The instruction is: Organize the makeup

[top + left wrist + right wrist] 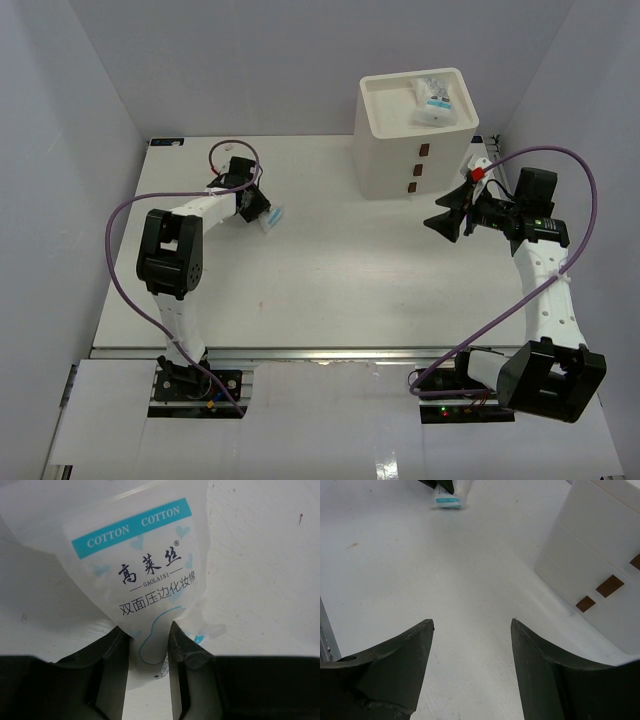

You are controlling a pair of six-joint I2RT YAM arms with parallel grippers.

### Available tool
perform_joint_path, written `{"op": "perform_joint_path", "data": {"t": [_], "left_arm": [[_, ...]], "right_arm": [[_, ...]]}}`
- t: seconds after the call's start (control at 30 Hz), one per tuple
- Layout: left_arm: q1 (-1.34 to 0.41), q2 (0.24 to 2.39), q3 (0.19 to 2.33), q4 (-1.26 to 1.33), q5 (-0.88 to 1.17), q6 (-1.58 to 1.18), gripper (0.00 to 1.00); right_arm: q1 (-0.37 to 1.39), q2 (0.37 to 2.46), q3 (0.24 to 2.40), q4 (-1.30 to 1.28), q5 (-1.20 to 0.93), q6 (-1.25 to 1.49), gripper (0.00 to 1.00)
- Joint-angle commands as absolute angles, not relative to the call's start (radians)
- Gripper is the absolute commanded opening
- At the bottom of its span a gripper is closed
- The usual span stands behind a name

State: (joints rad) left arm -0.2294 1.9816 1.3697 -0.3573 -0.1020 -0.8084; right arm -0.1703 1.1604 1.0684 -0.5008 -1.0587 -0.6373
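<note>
Top external view: the left gripper reaches out over the far left of the table with a cotton-pad packet at its tip. The white three-drawer box stands well apart at the far right, and more printed packets already lie in its top tray. The right gripper hangs near the box's front right corner.

Left wrist view: the two fingers are closing on the lower edge of the packet, which is clear with a teal band reading COTTON COTTON. Whether it is clear of the table or resting on it cannot be told.

Right wrist view: the jaws are spread wide with nothing between them, only bare table. The box's brown handles show to the right, and the packet is small in the far distance.

The step in hand looks like the pick of this packet — grip not yet made, carry not yet begun. The next move would call for a lift clear of the table, a carry to mid-table, and a handover to the right gripper. The pinch is on an edge only, so the limp packet may swing or slip.
</note>
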Motion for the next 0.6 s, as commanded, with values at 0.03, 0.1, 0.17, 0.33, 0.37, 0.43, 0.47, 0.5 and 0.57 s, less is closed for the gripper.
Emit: {"op": "perform_joint_path", "data": {"t": [0.03,0.1,0.17,0.33,0.37,0.43,0.47,0.5,0.57], "left_arm": [[-0.217,1.920,1.343,-0.315,-0.077,-0.806,0.33],[-0.218,1.883,1.312,-0.279,-0.022,-0.795,0.25],[-0.218,1.839,1.268,-0.219,0.080,-0.777,0.19],[-0.257,1.698,1.121,0.058,0.364,-0.749,0.15],[-0.269,1.683,1.097,0.104,0.420,-0.750,0.15],[-0.317,1.652,1.031,0.185,0.541,-0.766,0.15],[-0.348,1.635,1.011,0.234,0.574,-0.770,0.15],[-0.373,1.619,0.998,0.276,0.591,-0.779,0.15],[-0.417,1.609,0.986,0.326,0.613,-0.792,0.14]], "right_arm": [[-0.176,1.171,1.090,-0.516,-1.093,-0.633,0.69],[-0.175,1.187,1.102,-0.538,-1.111,-0.636,0.69],[-0.166,1.206,1.122,-0.577,-1.132,-0.645,0.69],[-0.089,1.271,1.163,-0.669,-1.121,-0.609,0.72],[-0.074,1.279,1.167,-0.664,-1.121,-0.581,0.73],[-0.038,1.315,1.173,-0.613,-1.139,-0.448,0.76],[-0.027,1.334,1.175,-0.592,-1.149,-0.355,0.79],[-0.015,1.350,1.174,-0.545,-1.164,-0.276,0.82],[-0.003,1.381,1.178,-0.467,-1.187,-0.155,0.84]]}}
